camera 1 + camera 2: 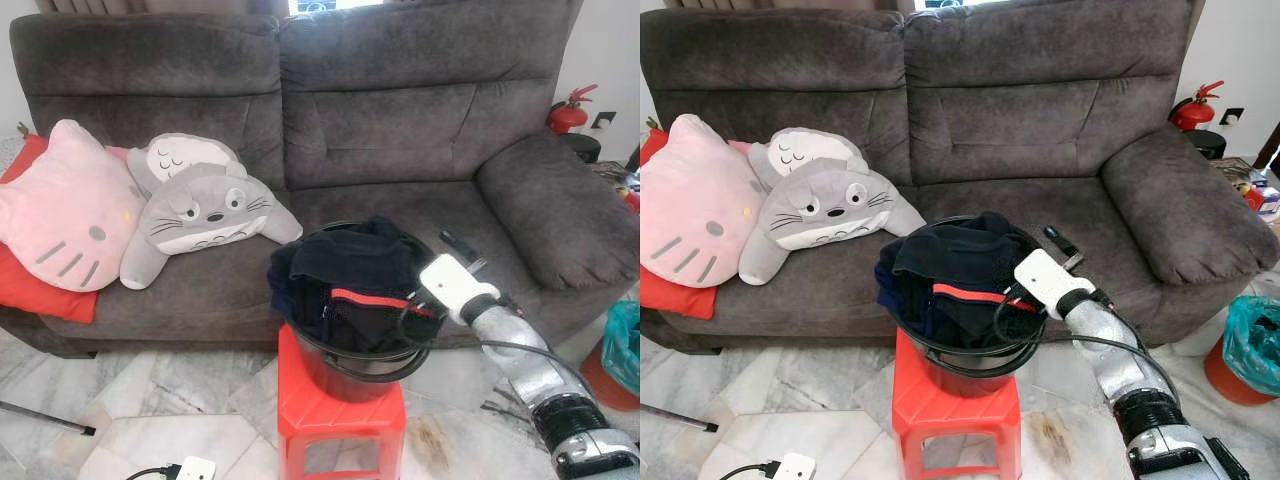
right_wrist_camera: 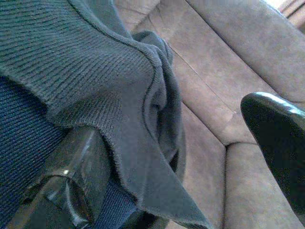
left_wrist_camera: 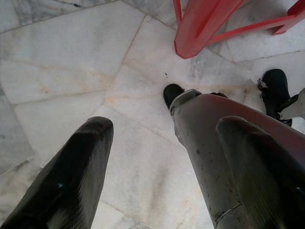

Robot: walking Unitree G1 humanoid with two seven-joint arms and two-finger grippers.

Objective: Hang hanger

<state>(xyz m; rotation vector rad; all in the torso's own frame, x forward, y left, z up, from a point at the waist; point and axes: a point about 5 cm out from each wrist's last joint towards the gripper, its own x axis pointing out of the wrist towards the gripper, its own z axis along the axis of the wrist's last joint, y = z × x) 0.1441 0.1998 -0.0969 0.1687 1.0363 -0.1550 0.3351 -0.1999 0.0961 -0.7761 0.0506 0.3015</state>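
Item: dark clothes [image 1: 345, 275] heaped in a black bucket [image 1: 352, 368] that stands on a red stool [image 1: 335, 420], just in front of a grey sofa [image 1: 400, 120]. Right gripper [image 2: 190, 157]: reached over the bucket's right side at the pile; in its wrist view you see the fingers apart, one finger [image 2: 78, 164] tucked under a fold of ribbed dark knit, the other [image 2: 279, 138] clear of the cloth with the sofa seat behind it, so nothing is clamped yet. Left gripper [image 3: 162, 167]: hanging idle at your side, fingers apart, pointed down at the marble floor [image 3: 71, 71] near a leg of the stool. Hanger: you cannot make one out here; if it is in the bucket, it lies hidden under or inside the clothes. Other lots: a pink cat cushion [image 1: 65, 215] and a grey plush cushion [image 1: 200, 210] on the sofa's left seat, a fire extinguisher [image 1: 570, 112] beyond the right armrest. Step in hand, by your judgement: reaching into the pile for a first hold, very early in the task. Next move: close the fingers on the knit fold, or on the hanger if you find it, lift clear of the rim slowly, and watch that the bucket does not tip off the stool
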